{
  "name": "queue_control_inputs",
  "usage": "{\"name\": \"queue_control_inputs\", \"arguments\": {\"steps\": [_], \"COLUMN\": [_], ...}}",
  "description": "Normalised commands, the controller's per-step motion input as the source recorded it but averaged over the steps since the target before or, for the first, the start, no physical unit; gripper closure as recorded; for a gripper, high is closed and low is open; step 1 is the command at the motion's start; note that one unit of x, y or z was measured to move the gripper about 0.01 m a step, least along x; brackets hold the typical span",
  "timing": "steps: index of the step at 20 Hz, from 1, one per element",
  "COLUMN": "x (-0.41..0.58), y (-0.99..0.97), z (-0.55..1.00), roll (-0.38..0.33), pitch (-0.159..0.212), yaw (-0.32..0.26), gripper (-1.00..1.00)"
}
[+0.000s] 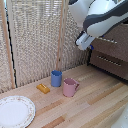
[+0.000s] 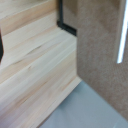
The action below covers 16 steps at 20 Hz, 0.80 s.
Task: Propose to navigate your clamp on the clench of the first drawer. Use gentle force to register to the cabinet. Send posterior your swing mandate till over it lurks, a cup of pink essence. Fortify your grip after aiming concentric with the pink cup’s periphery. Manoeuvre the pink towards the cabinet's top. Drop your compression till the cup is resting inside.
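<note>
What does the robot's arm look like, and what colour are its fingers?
The arm is fat and rounded, mostly white with dark grey-black bands where its parts join. At its end sits a small pale block, the gripper, with short dark-blue fingers. No cables or markings show. The picture is too blurry to tell more, and the wrist view shows none of it clearly.

Pink cup [image 1: 70, 87] between plate [image 1: 15, 111] and cabinet [image 1: 112, 52]

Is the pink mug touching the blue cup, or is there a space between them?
There is a space between them. In the exterior view the pink mug sits right beside the blue cup, with a narrow gap between them.
</note>
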Motion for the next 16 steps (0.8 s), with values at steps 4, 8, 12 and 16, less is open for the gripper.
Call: {"name": "queue_control_inputs", "arguments": {"steps": [4, 8, 12, 16], "x": [0.106, 0.121, 0.099, 0.144], "y": [0.26, 0.35, 0.42, 0.48], "z": [-0.02, -0.09, -0.09, -0.15], "roll": [0.310, 0.283, 0.254, 0.224], "pitch": [0.105, 0.135, 0.094, 0.003], "yaw": [-0.207, -0.188, -0.175, -0.162], "gripper": [-1.00, -1.00, -1.00, -1.00]}}
